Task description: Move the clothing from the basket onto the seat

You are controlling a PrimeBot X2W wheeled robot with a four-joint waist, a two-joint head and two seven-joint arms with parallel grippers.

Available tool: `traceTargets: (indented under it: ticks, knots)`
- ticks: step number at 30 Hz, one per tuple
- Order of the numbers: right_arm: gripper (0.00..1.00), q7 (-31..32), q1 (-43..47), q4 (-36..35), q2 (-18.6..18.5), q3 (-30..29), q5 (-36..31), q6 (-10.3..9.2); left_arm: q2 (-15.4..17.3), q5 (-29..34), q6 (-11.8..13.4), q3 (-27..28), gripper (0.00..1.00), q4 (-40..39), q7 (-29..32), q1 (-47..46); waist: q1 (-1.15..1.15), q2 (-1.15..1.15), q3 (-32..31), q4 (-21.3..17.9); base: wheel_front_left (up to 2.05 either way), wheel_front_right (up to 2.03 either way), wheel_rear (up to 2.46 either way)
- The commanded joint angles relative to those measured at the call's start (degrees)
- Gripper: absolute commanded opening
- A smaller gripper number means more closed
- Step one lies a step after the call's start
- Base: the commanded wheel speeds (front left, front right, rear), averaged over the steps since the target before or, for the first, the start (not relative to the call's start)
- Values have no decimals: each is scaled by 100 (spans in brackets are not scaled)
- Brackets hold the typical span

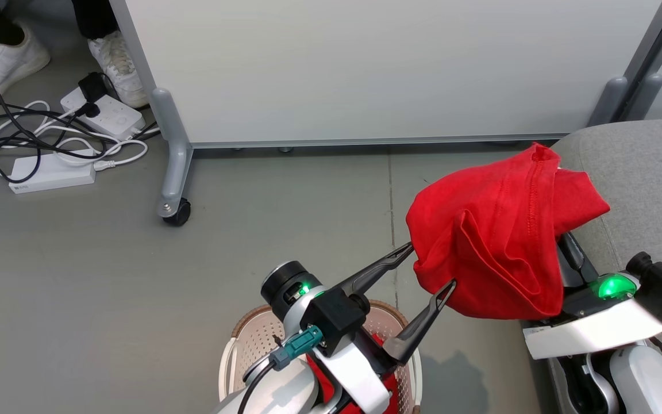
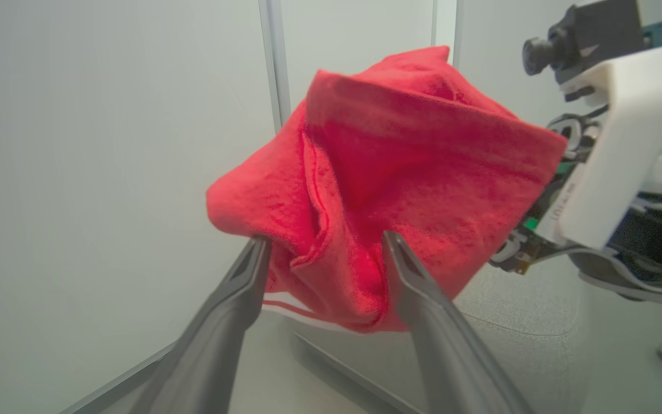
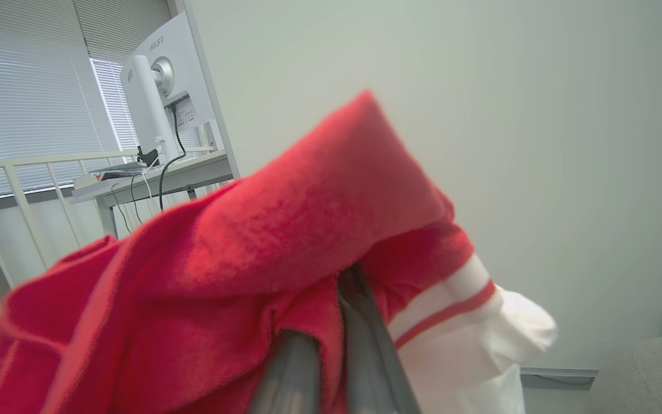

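Observation:
A bright red garment of the clothing [image 1: 497,241] hangs bunched in the air beside the grey seat [image 1: 641,167], draped over my right gripper [image 3: 331,339], which is shut on it. Its white-and-red striped trim [image 3: 451,305] shows in the right wrist view. My left gripper [image 1: 431,265] stands open, its fingertips [image 2: 259,244] against the garment's [image 2: 400,167] lower left edge with a fold between them. The basket [image 1: 250,339] sits on the floor under my left arm, and more red clothing [image 1: 395,386] lies inside it.
A white wheeled partition panel [image 1: 365,69] stands behind, its caster [image 1: 177,218] on the grey floor. Power strips and cables [image 1: 52,172] lie at the upper left, near a person's white shoes [image 1: 115,63]. A monitor on a desk [image 3: 158,86] is farther off.

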Motion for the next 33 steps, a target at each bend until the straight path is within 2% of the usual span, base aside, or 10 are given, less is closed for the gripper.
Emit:
traceTargets:
  ticks: [1, 7, 12, 20, 26, 30, 33]
  knots:
    - [0, -22, 45, -6, -6, -39, -41, 1, 22, 79, -32, 83, 100, 40, -8, 75, 0, 0, -15, -9, 0, 0, 0]
    - [0, -22, 84, -25, -43, -141, -56, 1, 24, 219, -111, 194, 100, 82, -8, 246, 0, 0, -41, -11, 0, 0, 0]
    - [0, -22, 167, -37, -76, -329, -104, 1, 26, 262, -170, 77, 100, 100, -8, 440, 0, 0, -59, 16, 0, 0, 0]
    - [0, -22, 446, -12, -87, -726, -176, 1, 158, -111, -166, -293, 100, 45, -8, 706, 0, 0, -58, -13, 0, 0, 0]
    - [0, -22, 735, 118, -51, -945, -203, 1, 386, -256, -166, -548, 100, -13, -8, 932, 0, 0, -74, -75, 0, 0, 0]
    - [0, -22, 917, 254, -29, -1015, -209, 2, 486, -266, -167, -551, 100, 20, -8, 1087, 0, 0, -84, -98, 0, 0, 0]
    - [0, -22, 1007, 317, -23, -981, -223, 2, 447, -378, -167, -404, 100, 55, -8, 1259, 0, 0, -89, -107, 0, 0, 0]
